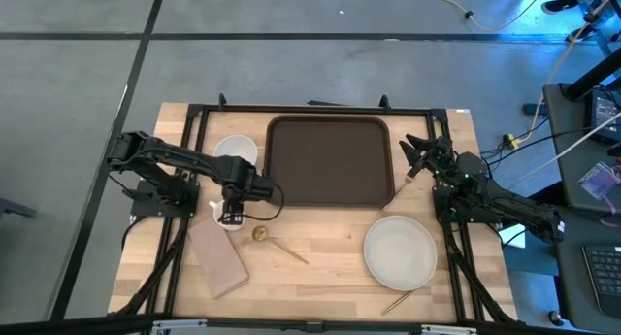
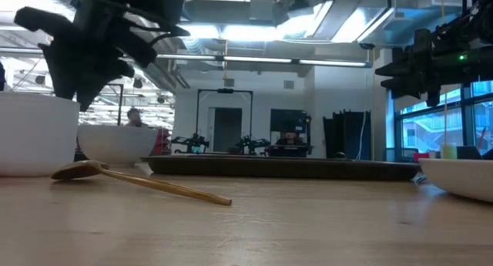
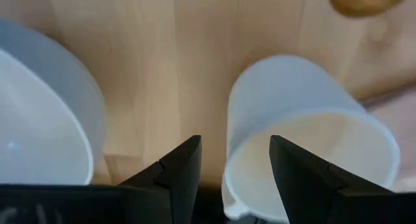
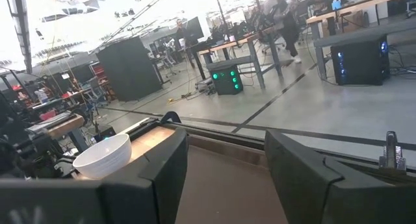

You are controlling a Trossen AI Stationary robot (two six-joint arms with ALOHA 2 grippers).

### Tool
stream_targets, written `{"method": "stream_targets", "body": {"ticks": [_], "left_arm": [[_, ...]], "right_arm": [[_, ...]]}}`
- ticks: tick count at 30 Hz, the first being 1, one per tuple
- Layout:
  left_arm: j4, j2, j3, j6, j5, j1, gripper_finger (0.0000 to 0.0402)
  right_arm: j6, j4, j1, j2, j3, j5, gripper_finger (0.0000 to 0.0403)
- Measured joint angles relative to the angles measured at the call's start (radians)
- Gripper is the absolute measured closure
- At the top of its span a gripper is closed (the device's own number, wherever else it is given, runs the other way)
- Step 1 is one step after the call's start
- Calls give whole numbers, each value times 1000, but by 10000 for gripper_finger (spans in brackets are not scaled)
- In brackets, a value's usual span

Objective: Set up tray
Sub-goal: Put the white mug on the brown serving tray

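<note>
Above the white cup (image 3: 305,133), the left tool (image 3: 234,160) gapes, apparently straddling its rim; the right tool (image 4: 224,160) hangs open, empty.

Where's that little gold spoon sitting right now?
In the high view the gold spoon lies on the bare wooden table, in front of the dark brown tray, between the tan napkin and the white plate.

You get soft, even light from above, so the wooden table (image 1: 320,257) shows only faint shadows. Looking low across it, bright ceiling lights (image 2: 231,31) glare, and the arms look like dark shapes. The close white cup (image 3: 305,133) and bowl (image 3: 39,120) look blurry. Big bright windows (image 4: 39,16) wash out one corner.
</note>
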Motion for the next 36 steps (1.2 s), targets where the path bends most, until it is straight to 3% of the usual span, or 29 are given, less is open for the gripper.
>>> {"method": "stream_targets", "body": {"ticks": [6,22,28,36], "left_arm": [[4,0,-21,61,-7,0,245],[66,0,-21,119,22,5,391],[46,-46,10,104,131,37,395],[48,-183,222,96,70,182,396]], "right_arm": [[0,0,0,0,0,0,199],[-4,0,0,0,0,0,199],[-5,0,0,0,0,0,199],[-3,0,0,0,0,0,199]]}}
